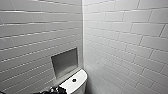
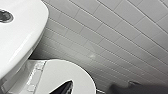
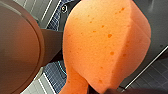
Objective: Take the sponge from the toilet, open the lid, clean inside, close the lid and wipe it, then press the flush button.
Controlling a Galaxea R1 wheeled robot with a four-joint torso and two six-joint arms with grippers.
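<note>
The orange sponge (image 3: 105, 45) looms large in the right wrist view, and my right gripper is shut on its narrow end at the picture's lower edge. The white toilet tank (image 1: 75, 83) stands low against the tiled corner, with the round dark flush button (image 1: 74, 80) in the middle of its top. In the left wrist view the flush button (image 2: 5, 15) sits on the tank top (image 2: 22, 37), and the white oval lid (image 2: 62, 75) lies flat beyond it. A dark fingertip (image 2: 65, 87) of my open left gripper hangs over the lid, holding nothing.
White tiled walls (image 1: 125, 37) meet in a corner behind the tank. A recessed grey niche (image 1: 64, 61) sits in the left wall just above it. A dark arm part (image 1: 53, 90) lies beside the tank. A rounded brownish surface (image 3: 17, 50) is close to the sponge, over dark floor tiles (image 3: 155, 72).
</note>
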